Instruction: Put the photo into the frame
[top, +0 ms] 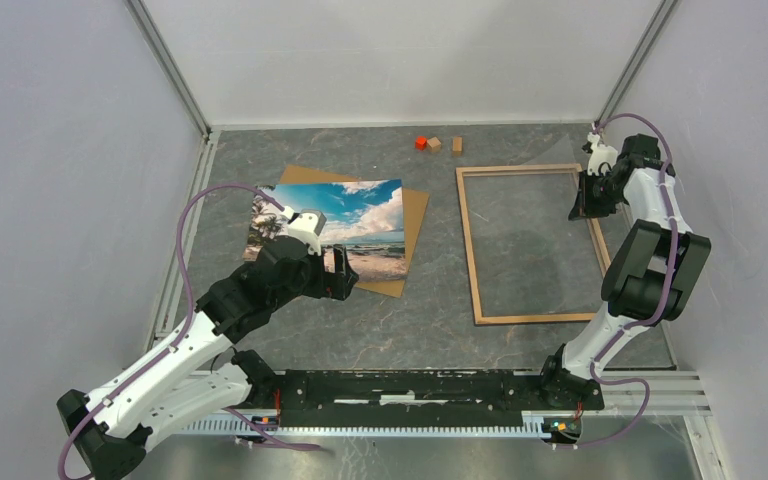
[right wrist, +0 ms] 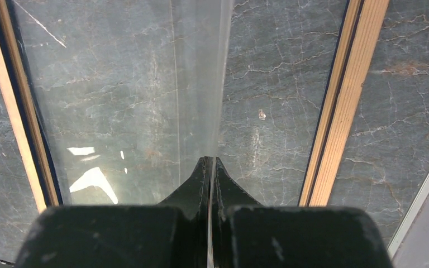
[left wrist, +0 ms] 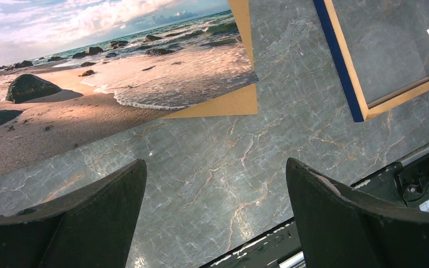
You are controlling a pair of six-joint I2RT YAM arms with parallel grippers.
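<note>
From above, the left pincer [top: 339, 273] hung with its jaws spread wide and nothing between them, at the five o'clock corner of the photo [top: 360, 212]. The photo lay flat at about ten o'clock on the table [top: 410, 330], on top of a brown board [top: 416, 214] that stuck out along its right and near edges. The frame [top: 470, 250] lay well apart at about two o'clock, with no print in it. The right pincer [top: 577, 208] was over the frame's one o'clock corner. A faint clear sheet [top: 556, 155] showed there, hard to trace. Three small blocks [top: 437, 144] sat at twelve o'clock.

In the left wrist view, the left pincer [left wrist: 215, 163] framed bare table. The photo [left wrist: 117, 67] filled the ten o'clock part, cut off by the picture's edge, with a corner of the board [left wrist: 223, 104] below it. One corner of the frame [left wrist: 347, 72], blue outside and wood inside, was at two o'clock.

In the right wrist view, the right pincer [right wrist: 211, 163] was clamped on the clear sheet [right wrist: 117, 111], seen nearly edge-on, with frame rails [right wrist: 343, 100] at three and nine o'clock.

Judging by this, the frame was being readied and the photo was not yet picked up. The next move likely called for catching the photo's edge without taking the board with it. How far the sheet was lifted could not be told.
</note>
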